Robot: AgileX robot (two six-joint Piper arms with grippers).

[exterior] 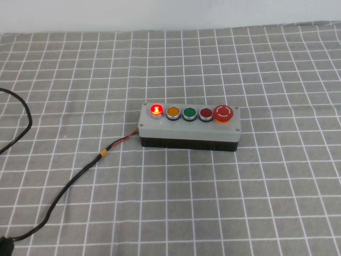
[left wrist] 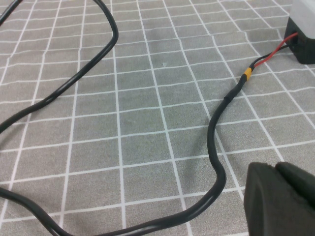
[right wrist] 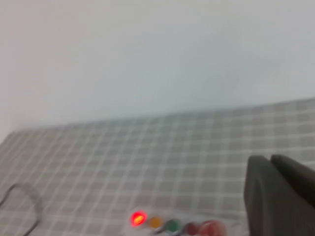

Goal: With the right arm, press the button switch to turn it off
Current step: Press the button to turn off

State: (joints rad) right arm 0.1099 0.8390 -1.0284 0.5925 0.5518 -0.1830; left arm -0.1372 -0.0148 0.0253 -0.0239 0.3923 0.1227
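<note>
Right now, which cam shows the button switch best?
High view: the whole button switch with all five buttons, leftmost lit red. Right wrist view catches only blurred buttons beyond the right gripper. Left wrist view shows one corner past the left gripper.

Light-grey, black-based button switch [exterior: 189, 127] with a glowing red button [exterior: 156, 110] sits on grey white-checked cloth [exterior: 240, 202].

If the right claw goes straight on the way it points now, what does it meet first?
Probably nothing near. The right claw looks over the button box, low in its view, toward the far cloth and the wall; depth is unclear. The left claw hangs over the cable.
</note>
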